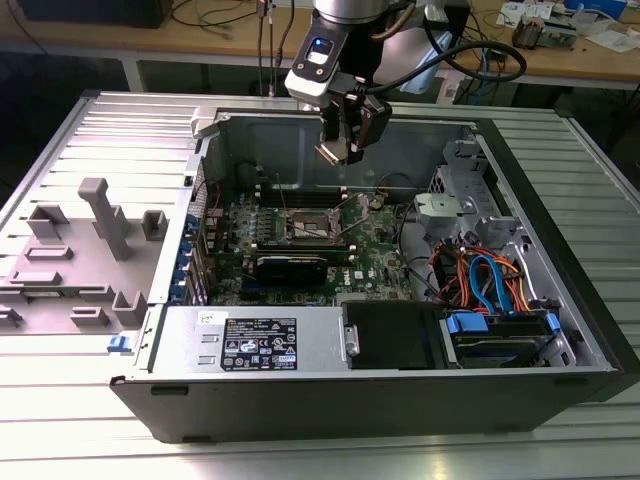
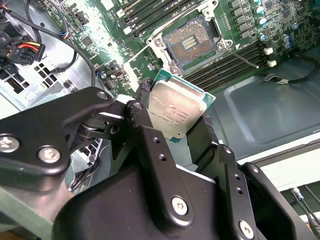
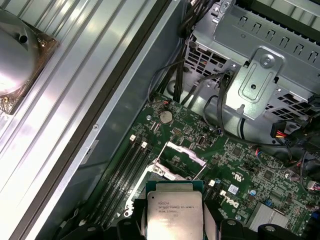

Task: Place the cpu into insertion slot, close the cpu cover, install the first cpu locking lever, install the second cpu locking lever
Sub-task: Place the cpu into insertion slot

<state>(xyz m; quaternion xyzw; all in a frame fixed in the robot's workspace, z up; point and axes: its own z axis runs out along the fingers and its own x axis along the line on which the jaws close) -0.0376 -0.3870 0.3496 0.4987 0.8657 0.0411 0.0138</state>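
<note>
- We saw the gripper (image 1: 345,140) clenched on the cpu (image 1: 333,152). Its fingers (image 2: 145,102) pinched two opposite edges, and the chip's metal top faced the cameras in both wrist views.
- The cpu hung in the upper middle of the exterior view, over the open case (image 1: 560,300) and well clear of the board (image 1: 375,255).
- The slot (image 1: 308,226) lay below the gripper, slightly toward the exterior view's left and nearer the frame's centre. It was empty, and its contact field was bare in the second wrist view.
- The cover (image 3: 184,158) stood tipped up at one side of the slot in the first wrist view, so we judged the way down to be open.
- A thin lever (image 2: 240,55) stuck out beside the slot, and we judged it the nearest thing to catch.
- Memory slots (image 2: 225,65) ran along the slot's side. A black card (image 1: 290,266) lay just below it in the exterior view, with a drive cage (image 1: 455,170) and cables (image 1: 480,275) at the right.
- The case rested on a ribbed bench (image 1: 590,160).
</note>
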